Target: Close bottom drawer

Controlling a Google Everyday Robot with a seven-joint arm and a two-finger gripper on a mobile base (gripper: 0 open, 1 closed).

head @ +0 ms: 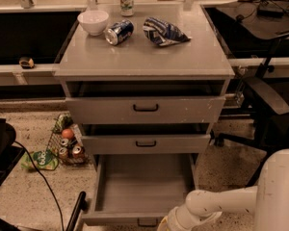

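Grey cabinet (144,61), single camera view. The bottom drawer (142,186) is pulled far out at floor level, and its front panel sits at the lower edge of the shot with the black handle (147,222) fully in view. The gripper (167,224) is down there too, just right of the handle and close against the panel, on the end of the white arm (221,203) coming in from the right. It's closed up but mostly cropped, so we cannot tell whether it's actually touching the panel. Our main worry is an off-centre push. Contact right of the handle could rack the drawer in its slides so it binds partway. Second, a glancing angle from the right might make the gripper skid along the panel or snag the handle loop instead of driving it straight in. Third, the middle drawer (145,143) and top drawer (145,109) both stand slightly proud. If we follow the panel all the way in, the wrist could clip the middle front. Fourth, a hard slam would jolt the cabinet. The tipped can (119,32) on top looks free to roll, with the bowl (93,21), the upright can (126,0) and the crumpled bag (164,32) beside it. The floor basket (65,146) and cable (43,177) on the left look well clear of the travel.
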